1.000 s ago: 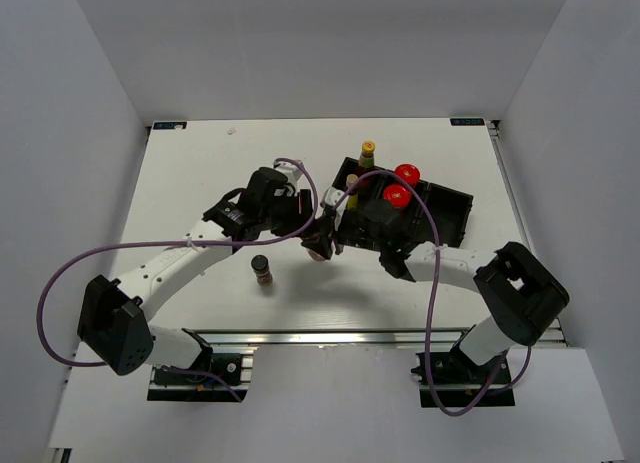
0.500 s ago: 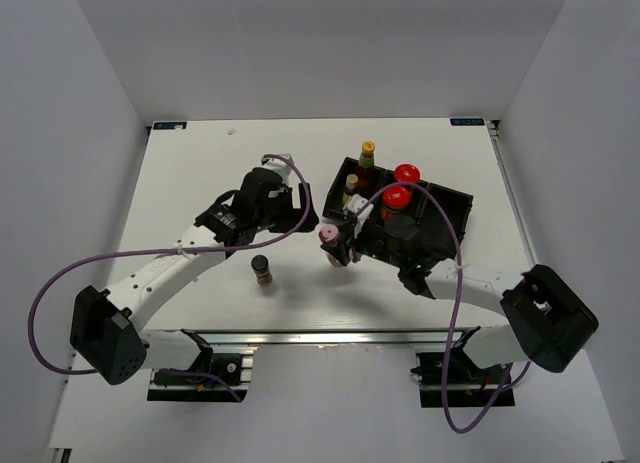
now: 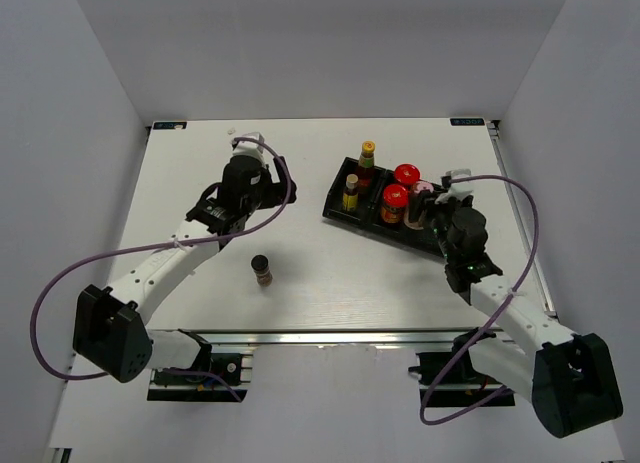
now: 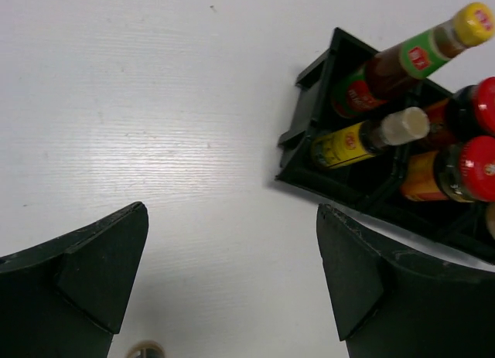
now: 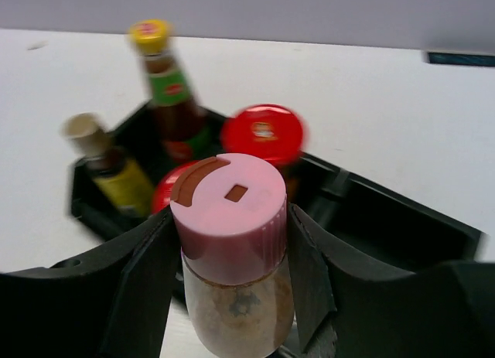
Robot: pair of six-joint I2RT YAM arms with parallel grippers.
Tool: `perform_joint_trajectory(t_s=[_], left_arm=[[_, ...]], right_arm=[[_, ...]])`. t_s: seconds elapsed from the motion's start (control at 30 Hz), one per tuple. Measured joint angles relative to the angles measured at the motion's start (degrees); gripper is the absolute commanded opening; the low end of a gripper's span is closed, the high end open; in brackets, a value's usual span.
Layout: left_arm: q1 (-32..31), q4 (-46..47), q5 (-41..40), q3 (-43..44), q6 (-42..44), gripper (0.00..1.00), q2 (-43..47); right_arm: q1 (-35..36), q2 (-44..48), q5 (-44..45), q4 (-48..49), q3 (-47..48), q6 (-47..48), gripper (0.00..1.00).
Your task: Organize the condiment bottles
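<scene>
At the right end of the black tray [image 3: 333,203], your right hand [image 3: 430,199] is clamped on the pink-capped bottle [image 3: 422,190]. In the right wrist view its two dark fingers [image 5: 143,277] press against the pale body from either side, just below the cap, and the bottle stands upright. It sits just beside the nearer red-lidded jar [image 3: 394,201], over the tray, but you cannot tell from these views whether its base touches the tray floor. The farther red-lidded jar [image 3: 406,174] stands in the tray just behind it. Toward the tray's left end stand the two slim bottles: the green-labelled bottle [image 3: 367,155] with its yellow cap at the far corner, and the yellow-labelled bottle [image 3: 351,191] with its paler cap just in front of it. Out on the white counter [image 3: 200,163], well apart from the tray, the dark-capped jar [image 3: 262,269] stands alone and upright, nearer to your left arm. Your left hand [image 4: 232,284] is spread wide with nothing between its fingers, and hangs over bare counter to the left of the tray. Its camera takes in the tray's left end and a sliver of the dark-capped jar at the bottom edge.
</scene>
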State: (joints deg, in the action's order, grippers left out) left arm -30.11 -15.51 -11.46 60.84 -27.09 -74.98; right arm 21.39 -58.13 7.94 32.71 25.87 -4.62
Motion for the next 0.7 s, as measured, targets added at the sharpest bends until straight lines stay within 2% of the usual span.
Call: perform_joint_trajectory(t_s=[0.2, 0.37, 0.7], left_arm=[[2.1, 1.1, 0.0, -4.7, 1.2, 0.98, -0.3], [3.1, 1.4, -0.1, -6.2, 1.6, 0.98, -0.3], [5.6, 2.3, 0.0, -6.6, 1.0, 0.98, -0.6]], right_arm=[[-6.2, -0.2, 5.0, -0.4, -1.5, -0.3, 0.2], [-11.6, -4.3, 6.1, 3.8, -2.4, -1.0, 0.2], [-16.3, -19.9, 0.7, 16.4, -2.3, -1.3, 0.23]])
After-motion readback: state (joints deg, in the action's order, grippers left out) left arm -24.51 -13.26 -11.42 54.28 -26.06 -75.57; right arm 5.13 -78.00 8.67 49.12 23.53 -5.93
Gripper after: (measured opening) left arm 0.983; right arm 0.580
